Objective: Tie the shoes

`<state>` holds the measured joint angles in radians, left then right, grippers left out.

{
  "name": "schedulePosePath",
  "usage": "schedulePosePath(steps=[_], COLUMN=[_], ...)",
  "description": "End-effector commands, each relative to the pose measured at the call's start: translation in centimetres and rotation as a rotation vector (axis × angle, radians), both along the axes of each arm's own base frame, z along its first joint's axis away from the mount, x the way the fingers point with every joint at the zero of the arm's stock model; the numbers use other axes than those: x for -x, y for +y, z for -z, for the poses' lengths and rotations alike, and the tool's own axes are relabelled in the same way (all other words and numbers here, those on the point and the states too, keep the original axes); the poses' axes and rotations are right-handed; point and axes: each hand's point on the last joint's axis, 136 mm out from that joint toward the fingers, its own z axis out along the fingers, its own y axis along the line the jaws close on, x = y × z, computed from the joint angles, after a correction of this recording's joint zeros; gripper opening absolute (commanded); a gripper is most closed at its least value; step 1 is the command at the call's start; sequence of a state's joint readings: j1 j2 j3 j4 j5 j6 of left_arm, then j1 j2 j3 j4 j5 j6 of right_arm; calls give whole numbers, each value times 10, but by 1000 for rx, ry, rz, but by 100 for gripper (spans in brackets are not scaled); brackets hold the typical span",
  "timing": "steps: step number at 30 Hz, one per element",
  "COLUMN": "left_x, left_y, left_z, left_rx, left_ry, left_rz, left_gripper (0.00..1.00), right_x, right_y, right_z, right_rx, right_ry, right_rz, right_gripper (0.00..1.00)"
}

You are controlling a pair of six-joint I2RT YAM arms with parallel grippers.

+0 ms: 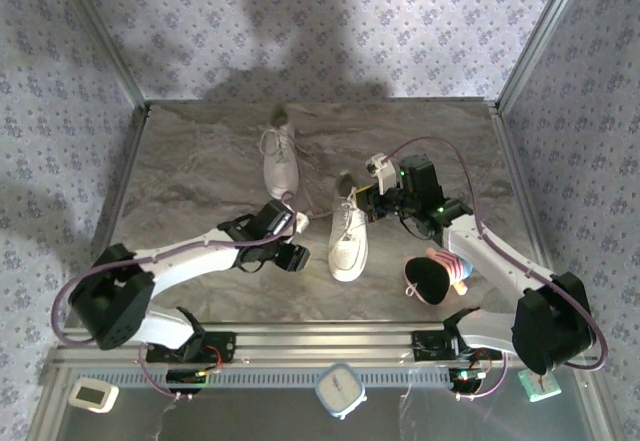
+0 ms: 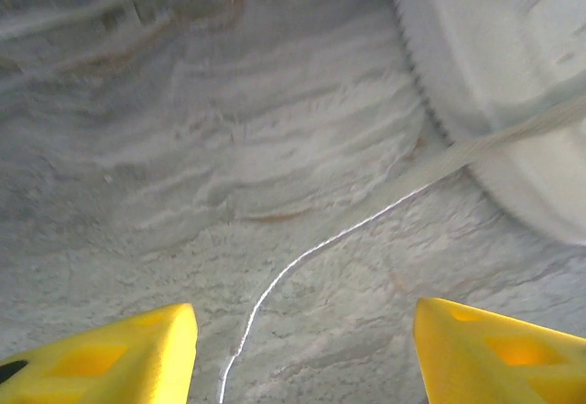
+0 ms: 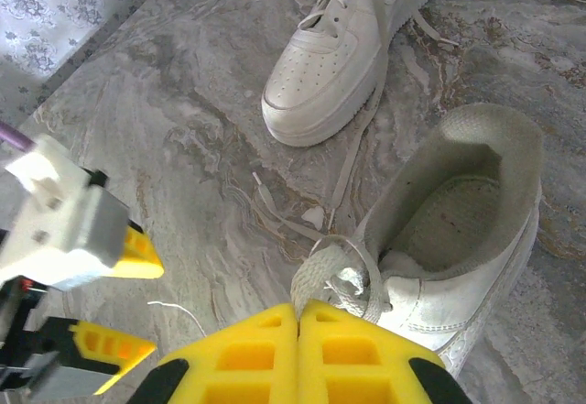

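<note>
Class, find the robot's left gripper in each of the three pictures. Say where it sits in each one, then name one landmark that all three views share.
Top external: the left gripper is left of centre, just left of the nearer shoe.
Left wrist: its yellow fingers fill the bottom corners, jaws apart.
Right wrist: the same gripper is at the lower left, under a white box.
Shared landmark: the grey marbled table.

The left tool (image 2: 302, 354) and its arm close off the left side of the near shoe (image 1: 349, 236). The far shoe (image 1: 281, 161) lies behind and left of it, with loose laces (image 3: 352, 161) strewn over the counter (image 1: 195, 156) between. The right tool (image 3: 298, 320) crowds its far right end, and a plush toy (image 1: 437, 276) sits to its right. Bare counter opens beyond it toward the back wall (image 1: 320, 31).
</note>
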<state>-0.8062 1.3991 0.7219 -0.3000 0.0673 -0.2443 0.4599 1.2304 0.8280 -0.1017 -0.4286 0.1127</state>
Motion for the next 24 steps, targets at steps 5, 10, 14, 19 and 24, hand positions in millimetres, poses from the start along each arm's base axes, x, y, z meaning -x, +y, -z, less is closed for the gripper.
schedulePosePath(steps=[5,10,14,19,24], left_x=[0,-8,-3,3,3], left_y=[-1,4,6,4,5], left_z=[12,18,24,29,37], left_rx=[-86,-151,-172,-171,-199], left_ry=[38,18,39,58,71], left_rz=[53,50,66,78,72], left_gripper=[64,62,59,57,50], right_x=[3,5,4,3,4], right_y=[-3,-4,-4,-5,-4], right_z=[-5,-5,-6,-6,-7], right_rx=[15,16,15,15,14], right_ry=[-20,-20,-22,-20,-19], right_rz=[-2,-3,-3,0,-3], right_gripper=[0,0,0,0,0])
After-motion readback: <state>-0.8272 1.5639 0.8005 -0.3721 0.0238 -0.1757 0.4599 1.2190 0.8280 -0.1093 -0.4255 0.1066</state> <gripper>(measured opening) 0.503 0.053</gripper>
